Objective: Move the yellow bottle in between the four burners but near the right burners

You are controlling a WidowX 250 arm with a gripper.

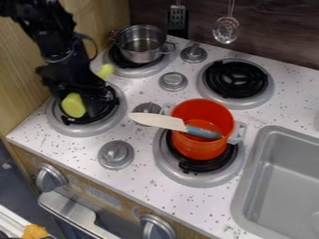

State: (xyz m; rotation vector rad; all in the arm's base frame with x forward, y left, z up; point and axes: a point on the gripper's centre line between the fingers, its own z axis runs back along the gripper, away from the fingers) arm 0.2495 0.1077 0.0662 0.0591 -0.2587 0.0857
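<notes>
The black gripper (89, 101) hangs low over the front left burner (57, 122). Right at the gripper is the yellow bottle (73, 105), a yellow-green shape whose wide end shows at the front, with its narrow tip towards the back right burner side of the arm. The gripper hides the bottle's middle, and whether it holds the bottle is unclear. The right burners are the bare back one (235, 80) and the front one (163, 163).
An orange-red pot (202, 114) stands on the front right burner, a knife (159, 121) lying across its rim. A steel pot (142, 45) sits on the back left burner. Grey knobs (172, 81) stand between the burners. At the right is the sink (280, 182).
</notes>
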